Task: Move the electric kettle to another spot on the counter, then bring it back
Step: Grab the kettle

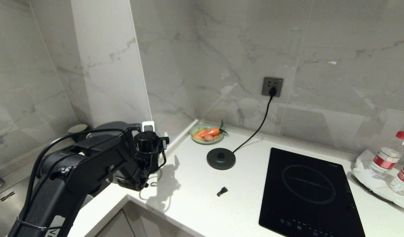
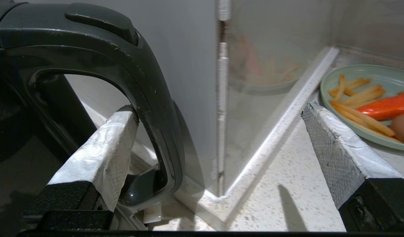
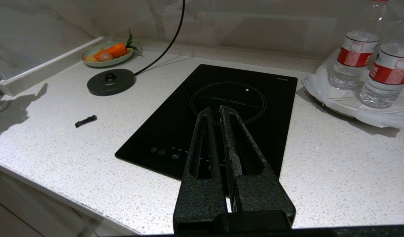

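While the left hand (image 2: 218,131), spread wide, straddles the handle (image 2: 149,98) of the kettle (image 2: 21,108), left of the base (image 1: 221,158), regrasping seems underway; next, closing squarely.

Head camera looks down from afar; both wrist cameras sit low and close, sharing the green plate (image 2: 333,79)
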Controlling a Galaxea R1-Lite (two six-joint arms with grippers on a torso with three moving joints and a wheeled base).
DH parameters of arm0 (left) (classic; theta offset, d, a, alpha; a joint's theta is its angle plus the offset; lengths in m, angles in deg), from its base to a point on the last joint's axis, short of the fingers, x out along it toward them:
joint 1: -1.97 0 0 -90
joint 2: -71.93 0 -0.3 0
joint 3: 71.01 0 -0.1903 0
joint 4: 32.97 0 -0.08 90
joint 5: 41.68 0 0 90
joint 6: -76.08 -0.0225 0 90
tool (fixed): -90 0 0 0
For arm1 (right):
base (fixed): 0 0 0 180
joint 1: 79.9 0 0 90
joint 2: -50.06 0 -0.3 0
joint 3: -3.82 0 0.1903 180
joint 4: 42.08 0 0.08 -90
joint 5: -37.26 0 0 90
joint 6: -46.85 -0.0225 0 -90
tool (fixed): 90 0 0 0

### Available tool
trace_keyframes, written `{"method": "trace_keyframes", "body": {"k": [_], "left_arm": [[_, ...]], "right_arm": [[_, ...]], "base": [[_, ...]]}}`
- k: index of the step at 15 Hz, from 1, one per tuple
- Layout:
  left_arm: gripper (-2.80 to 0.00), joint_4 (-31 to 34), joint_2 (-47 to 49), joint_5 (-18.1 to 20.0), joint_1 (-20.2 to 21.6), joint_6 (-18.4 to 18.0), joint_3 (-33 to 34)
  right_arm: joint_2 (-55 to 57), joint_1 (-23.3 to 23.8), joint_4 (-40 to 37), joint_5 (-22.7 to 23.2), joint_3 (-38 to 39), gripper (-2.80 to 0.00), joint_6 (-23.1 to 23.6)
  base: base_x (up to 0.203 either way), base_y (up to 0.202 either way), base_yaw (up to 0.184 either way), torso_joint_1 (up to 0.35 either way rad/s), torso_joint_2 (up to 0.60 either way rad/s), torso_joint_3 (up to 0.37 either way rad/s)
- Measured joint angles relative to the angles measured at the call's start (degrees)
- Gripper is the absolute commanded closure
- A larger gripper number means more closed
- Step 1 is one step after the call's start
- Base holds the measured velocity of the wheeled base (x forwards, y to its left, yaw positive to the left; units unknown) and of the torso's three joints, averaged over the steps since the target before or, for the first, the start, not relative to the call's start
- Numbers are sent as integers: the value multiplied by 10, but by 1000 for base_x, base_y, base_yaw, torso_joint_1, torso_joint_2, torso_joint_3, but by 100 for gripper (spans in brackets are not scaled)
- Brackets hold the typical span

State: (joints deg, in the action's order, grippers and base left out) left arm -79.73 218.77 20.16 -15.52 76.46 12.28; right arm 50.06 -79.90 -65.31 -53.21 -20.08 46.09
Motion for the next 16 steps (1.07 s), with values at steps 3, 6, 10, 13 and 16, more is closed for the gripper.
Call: {"method": "trace_keyframes", "body": {"k": [3,6,10,13,16], "left_arm": [[-280,-3,-3,-1,-10,2,11],[-280,-22,-10,-1,-21,2,33],[-280,-55,-23,0,-38,2,79],[-280,-80,-31,-2,-47,2,109],[-280,-91,-36,-5,-50,1,128]], "right_arm": [[0,0,0,0,0,0,0],[0,0,0,0,0,0,0],[0,0,0,0,0,0,0],[0,0,0,0,0,0,0],[0,0,0,0,0,0,0]], "base": [[0,0,0,0,0,0],[0,0,0,0,0,0],[0,0,0,0,0,0],[0,0,0,0,0,0],[0,0,0,0,0,0]]}}
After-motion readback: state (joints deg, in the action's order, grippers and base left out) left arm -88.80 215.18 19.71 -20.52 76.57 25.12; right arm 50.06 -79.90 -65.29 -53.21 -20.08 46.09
